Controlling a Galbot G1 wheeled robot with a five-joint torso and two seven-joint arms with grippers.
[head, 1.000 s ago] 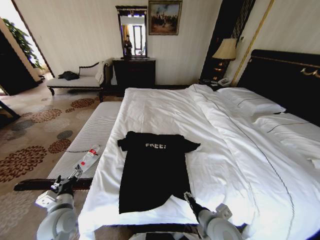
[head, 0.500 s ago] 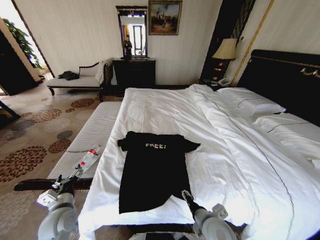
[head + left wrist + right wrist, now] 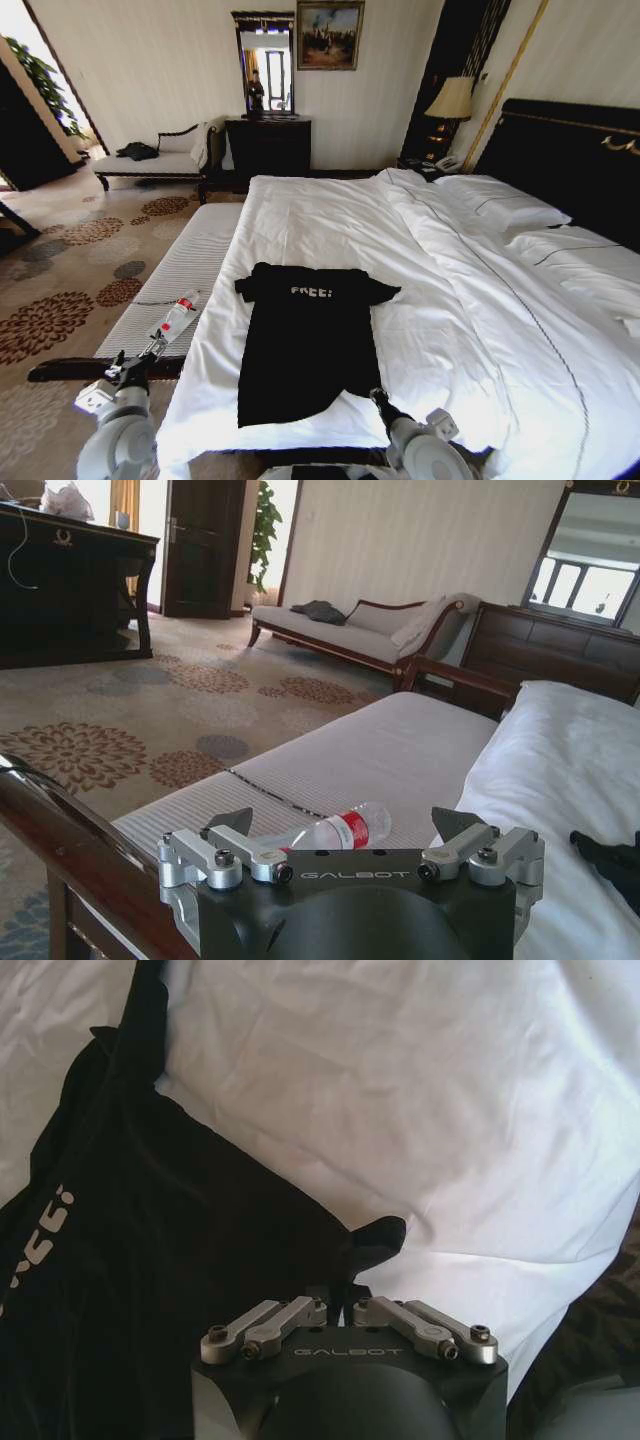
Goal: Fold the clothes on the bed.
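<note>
The bed [image 3: 330, 215] is a wide, soft spread of white duvet, and the black T-shirt [image 3: 305, 340] lies flat on it near the foot edge, chest lettering up, small against the bedding. The right gripper [image 3: 350, 1275] sits at the shirt's lower corner with its fingers narrowed together on the hem; the risk I judge here is pinching duvet along with cloth, or holding too little hem so it slips free in a lift. The left gripper [image 3: 345, 825] hangs wide open above the striped bench [image 3: 380, 755], just by a water bottle [image 3: 335, 830] it could knock.
</note>
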